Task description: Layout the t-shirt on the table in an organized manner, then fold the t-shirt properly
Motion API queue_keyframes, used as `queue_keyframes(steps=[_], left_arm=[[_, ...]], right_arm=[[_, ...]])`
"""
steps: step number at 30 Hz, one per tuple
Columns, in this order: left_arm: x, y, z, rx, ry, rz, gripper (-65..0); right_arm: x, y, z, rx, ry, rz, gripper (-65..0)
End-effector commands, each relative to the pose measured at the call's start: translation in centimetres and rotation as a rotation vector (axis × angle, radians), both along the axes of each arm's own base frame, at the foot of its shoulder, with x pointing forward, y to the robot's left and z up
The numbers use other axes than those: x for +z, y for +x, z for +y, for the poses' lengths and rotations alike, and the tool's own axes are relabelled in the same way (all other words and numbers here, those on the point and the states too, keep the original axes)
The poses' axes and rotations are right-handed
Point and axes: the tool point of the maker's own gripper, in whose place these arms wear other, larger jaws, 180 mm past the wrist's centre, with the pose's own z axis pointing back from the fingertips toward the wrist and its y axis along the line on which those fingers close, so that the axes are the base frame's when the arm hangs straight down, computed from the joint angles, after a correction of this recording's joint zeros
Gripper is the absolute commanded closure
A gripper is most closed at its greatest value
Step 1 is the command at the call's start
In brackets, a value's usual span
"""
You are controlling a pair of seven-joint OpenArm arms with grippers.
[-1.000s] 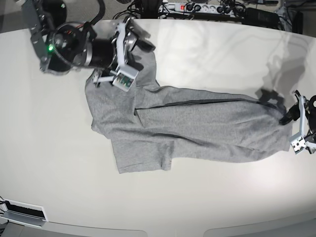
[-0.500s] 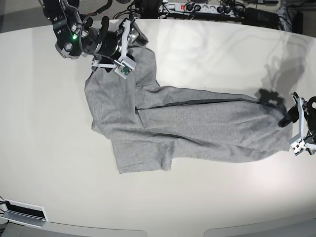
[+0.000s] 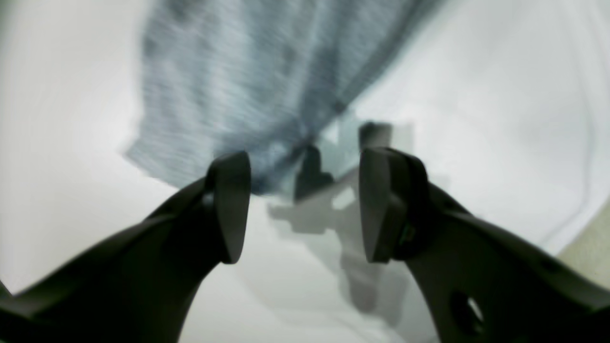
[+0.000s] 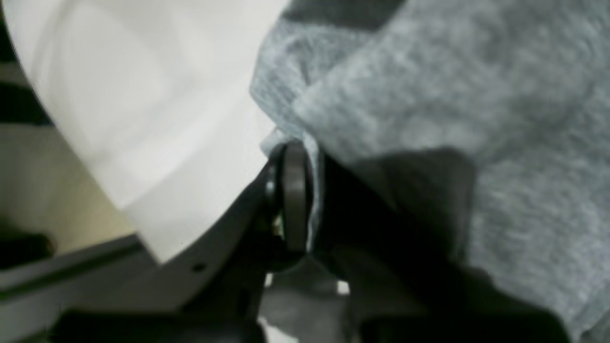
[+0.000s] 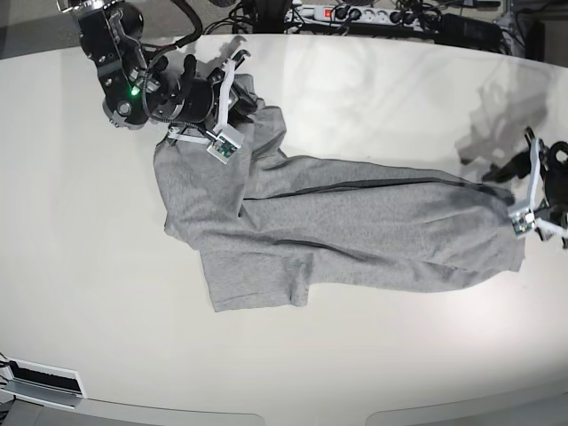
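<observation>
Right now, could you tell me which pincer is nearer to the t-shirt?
Right. The right pincer is shut on the t-shirt at its far edge; the left pincer hangs open just off its other end.

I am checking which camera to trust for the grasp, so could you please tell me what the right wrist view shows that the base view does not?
Only the right wrist view shows the right gripper up close, its dark fingers shut on an edge of the heather-grey cotton t-shirt.

Only the base view shows the whole garment stretched in a crumpled band across the glossy off-white table, plus the left gripper open at the opposite end and the cables beyond the table.

Both show grey fabric and the table's pale surface.
</observation>
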Motion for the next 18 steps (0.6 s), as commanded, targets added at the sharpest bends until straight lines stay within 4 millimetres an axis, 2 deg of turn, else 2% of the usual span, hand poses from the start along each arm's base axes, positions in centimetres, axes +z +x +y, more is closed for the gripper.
queue_keyframes(steps=[1,5,7,11,15,18], left_arm=[[0.8,0.2,0.8,-0.008,0.024,-0.017,-36.6],[-1.3,-1.9,1.7,-0.065,0.074,0.006,-36.7],[-2.1,-2.4,2.5,-0.084,0.08,0.004,-36.7],[-3.9,-2.6,5.4,-0.038,0.095,0.007,-36.7],[-5.7,-1.6,7.1,0.093,0.041,-0.001,-36.7],[-6.7,0.2,7.3,0.184,0.004,-0.033,-36.7]], right_arm=[[0.0,-0.2,-0.4,0.017,-0.016,0.016,-7.9],[0.7,0.1,0.2,0.016,0.027,0.037,-17.8],[0.8,0.2,0.3,0.015,0.032,0.035,-18.3],[0.8,0.3,0.3,0.014,0.035,0.034,-18.3],[0.9,0.3,0.3,0.014,0.035,0.033,-18.3],[0.8,0.3,0.3,0.014,0.035,0.034,-18.3]])
